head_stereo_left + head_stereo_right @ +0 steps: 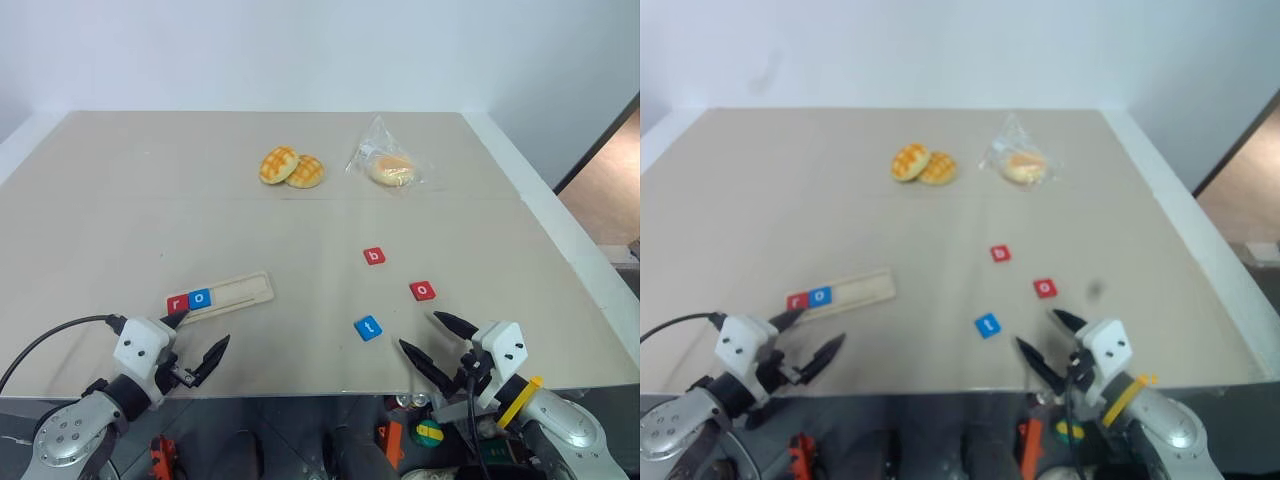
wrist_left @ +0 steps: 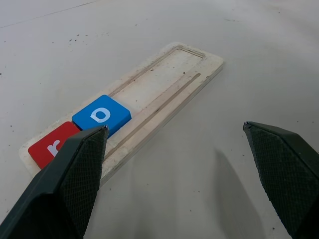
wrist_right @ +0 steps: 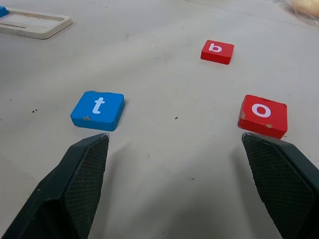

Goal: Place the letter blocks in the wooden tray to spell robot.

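The wooden tray [image 1: 240,292] lies on the table at the front left. A red "r" block [image 1: 178,302] and a blue "o" block [image 1: 200,297] sit side by side at its left end, and the remainder of the groove [image 2: 169,69] is bare. My left gripper [image 1: 200,338] hovers open just in front of the tray's left end, holding nothing. At the front right lie loose blocks: a red "b" [image 1: 374,256], a red "o" [image 1: 423,291] and a blue "t" [image 1: 368,328]. My right gripper [image 1: 420,332] is open and empty, just in front of the "t" [image 3: 97,109] and "o" [image 3: 262,115].
Two yellow buns [image 1: 291,167] and a bun in a clear bag [image 1: 390,168] rest at the far middle of the table. The table's front edge [image 1: 300,392] runs just under both grippers. Its right edge [image 1: 560,240] borders a drop to the floor.
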Robot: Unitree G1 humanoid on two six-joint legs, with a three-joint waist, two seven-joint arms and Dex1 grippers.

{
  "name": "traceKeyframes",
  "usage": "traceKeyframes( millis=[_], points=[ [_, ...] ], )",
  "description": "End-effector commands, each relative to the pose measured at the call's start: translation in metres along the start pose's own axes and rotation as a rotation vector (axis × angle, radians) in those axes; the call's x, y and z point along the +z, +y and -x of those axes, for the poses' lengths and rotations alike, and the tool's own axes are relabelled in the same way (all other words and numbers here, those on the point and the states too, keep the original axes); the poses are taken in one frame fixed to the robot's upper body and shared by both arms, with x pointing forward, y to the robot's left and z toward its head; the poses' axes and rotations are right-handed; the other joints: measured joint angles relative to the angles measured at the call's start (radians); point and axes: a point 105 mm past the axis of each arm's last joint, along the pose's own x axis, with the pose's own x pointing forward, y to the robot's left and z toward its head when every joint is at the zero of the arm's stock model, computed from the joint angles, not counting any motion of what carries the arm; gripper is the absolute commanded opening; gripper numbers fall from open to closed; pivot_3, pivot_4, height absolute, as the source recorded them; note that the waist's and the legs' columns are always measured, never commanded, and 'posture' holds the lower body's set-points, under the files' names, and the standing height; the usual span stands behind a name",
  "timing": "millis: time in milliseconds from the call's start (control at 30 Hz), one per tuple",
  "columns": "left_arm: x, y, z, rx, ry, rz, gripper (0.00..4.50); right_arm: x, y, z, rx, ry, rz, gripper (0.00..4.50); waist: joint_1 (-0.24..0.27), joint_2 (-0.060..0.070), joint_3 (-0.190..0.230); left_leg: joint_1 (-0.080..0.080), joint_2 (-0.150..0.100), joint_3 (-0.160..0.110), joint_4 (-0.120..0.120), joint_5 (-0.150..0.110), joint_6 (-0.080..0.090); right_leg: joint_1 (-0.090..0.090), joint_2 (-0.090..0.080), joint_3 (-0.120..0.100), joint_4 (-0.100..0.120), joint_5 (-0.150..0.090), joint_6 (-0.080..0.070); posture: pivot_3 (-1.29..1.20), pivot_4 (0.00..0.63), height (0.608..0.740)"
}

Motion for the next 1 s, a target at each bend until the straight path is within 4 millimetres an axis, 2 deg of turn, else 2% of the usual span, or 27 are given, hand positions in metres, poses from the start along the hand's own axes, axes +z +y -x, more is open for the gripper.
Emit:
traceKeyframes(
  millis=[33,133,567,633,700,800,867,1000],
  points=[
    [0.014,-0.015,-0.002,-0.086,-0.052,-0.026,4.5,0.01,-0.003,0.001,0.011,-0.025,0.043,4.43,0.0,0.0,0.0,0.0,0.0,0.0,0.0,0.0,0.0,0.0,0.0,0.0,0.0,0.0,0.0,0.0,0.15,0.74],
    [0.017,-0.03,-0.004,-0.198,-0.075,-0.004,4.5,0.014,-0.001,0.0,0.032,-0.029,0.059,4.43,0.0,0.0,0.0,0.0,0.0,0.001,0.0,0.0,0.0,0.0,0.0,0.0,0.0,0.0,0.0,0.0,0.15,0.74],
    [0.022,-0.04,-0.006,-0.34,-0.071,-0.03,4.5,0.019,0.002,-0.004,0.114,-0.041,0.105,4.43,0.0,0.0,0.0,0.0,0.0,0.002,0.0,0.0,0.0,0.0,0.0,0.001,0.0,0.0,0.0,0.0,0.15,0.74],
    [0.026,-0.028,-0.012,-0.268,-0.098,-0.032,4.5,0.025,-0.002,-0.007,0.088,-0.069,0.098,4.43,0.0,0.0,0.0,0.0,0.0,0.002,0.0,0.0,0.0,0.0,0.0,0.001,0.0,0.0,0.0,0.0,0.15,0.74],
    [0.034,-0.004,-0.021,-0.162,-0.132,-0.037,4.5,0.035,-0.004,-0.015,0.078,-0.11,0.09,4.43,0.001,0.0,0.0,0.001,0.0,0.001,0.0,0.0,0.0,0.001,0.0,0.001,0.0,0.0,0.0,0.0,0.15,0.74],
    [0.043,0.019,-0.035,-0.137,-0.146,-0.111,4.5,0.05,0.0,-0.028,0.117,-0.151,0.095,4.43,0.001,0.0,0.0,0.001,0.0,0.0,0.002,0.001,0.002,0.001,0.002,0.0,0.001,0.003,-0.001,0.0,0.15,0.74],
    [0.045,0.029,-0.05,-0.238,-0.116,-0.215,4.5,0.058,0.011,-0.04,0.197,-0.167,0.124,4.43,0.001,0.0,0.0,0.001,0.0,0.0,0.002,0.002,0.003,0.001,0.003,0.0,0.001,0.004,-0.002,0.0,0.15,0.74],
    [0.042,0.042,-0.066,-0.45,-0.002,-0.242,4.5,0.071,0.029,-0.057,0.337,-0.205,0.141,4.43,0.0,0.001,0.0,0.001,0.0,0.0,0.001,0.003,0.003,0.0,0.004,-0.001,0.001,0.005,-0.003,0.0,0.15,0.74]
  ],
)
